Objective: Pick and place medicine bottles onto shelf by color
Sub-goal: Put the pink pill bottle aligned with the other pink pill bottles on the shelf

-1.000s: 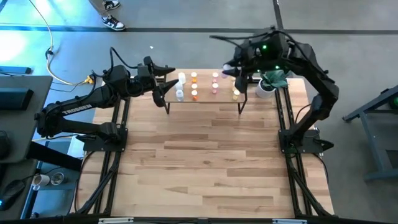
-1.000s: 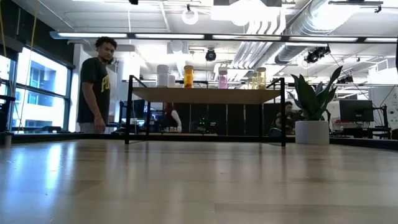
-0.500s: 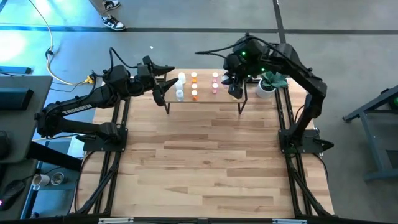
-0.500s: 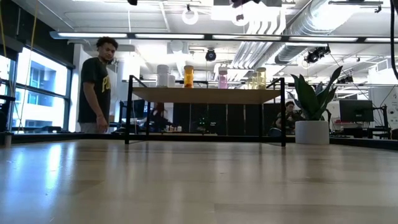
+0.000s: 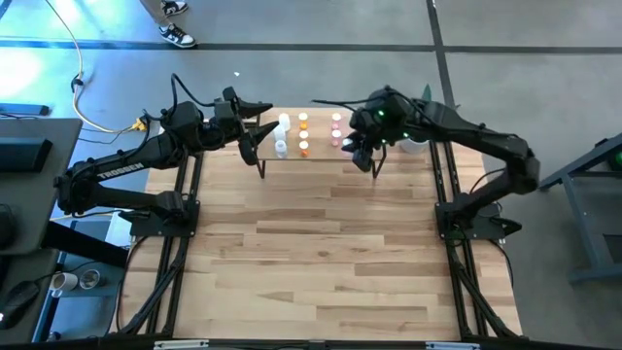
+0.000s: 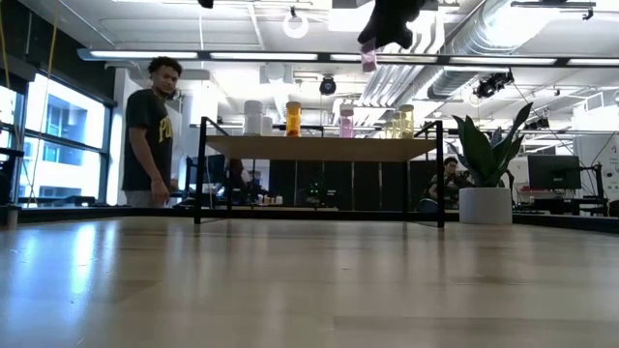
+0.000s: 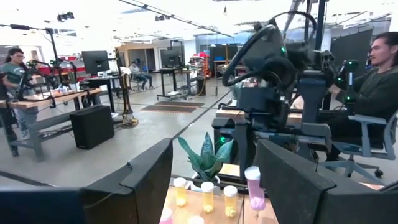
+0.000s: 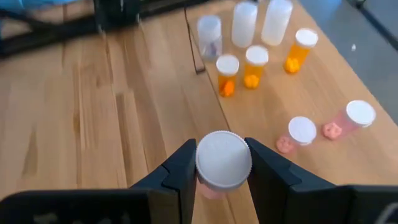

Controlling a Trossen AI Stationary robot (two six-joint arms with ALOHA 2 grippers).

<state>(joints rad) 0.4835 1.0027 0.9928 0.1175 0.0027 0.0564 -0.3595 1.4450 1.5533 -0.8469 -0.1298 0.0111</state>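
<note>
We take the shelf as our reference throughout. It stands at the far end of the wooden table, a light board on thin black legs.

We see the right gripper clamped on a pink bottle; its two fingers press against the sides of the white cap. In the low view this pink bottle hangs from the gripper well above the shelf, over the part where the pink ones stand. In the high view the right gripper sits over the shelf's right half.

On the shelf we note, in the right wrist view, three clear bottles, then three orange bottles beside them, then two pink bottles on the board. The left wrist view adds three yellow bottles in a row at the shelf's right end, nearest the potted plant.

The left gripper hovers just off the shelf's left end, jaws standing apart and nothing between them; the left wrist view looks along the shelf between its own fingers at the other arm.

A person stands beyond the shelf's left end, off the table. A seated person shows past the right arm.
</note>
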